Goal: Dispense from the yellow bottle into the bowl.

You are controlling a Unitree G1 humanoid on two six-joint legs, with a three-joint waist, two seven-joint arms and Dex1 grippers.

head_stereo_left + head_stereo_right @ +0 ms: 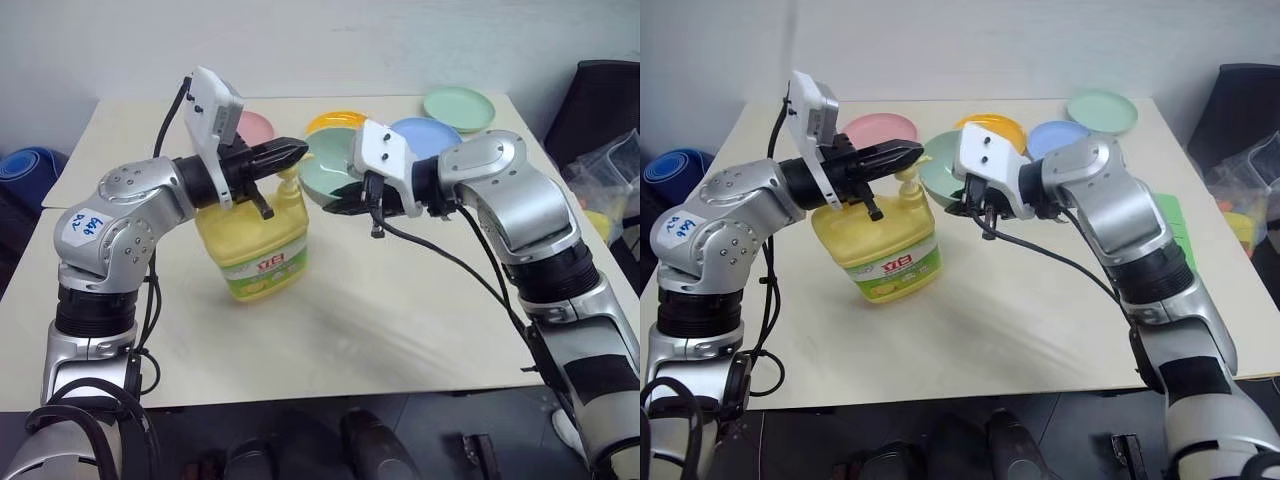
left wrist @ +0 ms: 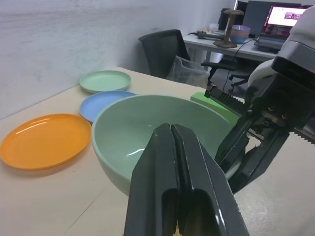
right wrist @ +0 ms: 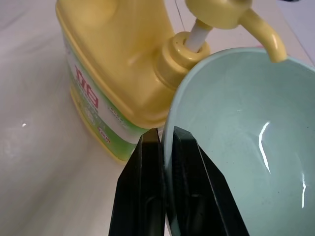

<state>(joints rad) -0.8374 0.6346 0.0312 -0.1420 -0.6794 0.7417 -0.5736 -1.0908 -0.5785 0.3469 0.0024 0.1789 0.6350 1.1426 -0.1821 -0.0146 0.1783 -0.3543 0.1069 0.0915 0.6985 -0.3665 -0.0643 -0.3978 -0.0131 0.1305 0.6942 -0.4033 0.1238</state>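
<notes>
Pump head of the yellow bottle [image 1: 262, 240] is the reference. The bowl [image 3: 246, 142] is held at its rim by the clenched right gripper [image 3: 167, 147], mouth just under the spout tip. The left gripper [image 1: 290, 153], clenched on nothing, is poised level directly above the pump head, long axis pointing toward the bowl. A downward press by the left gripper is judged next, the bottle standing on the table [image 1: 400, 310]
</notes>
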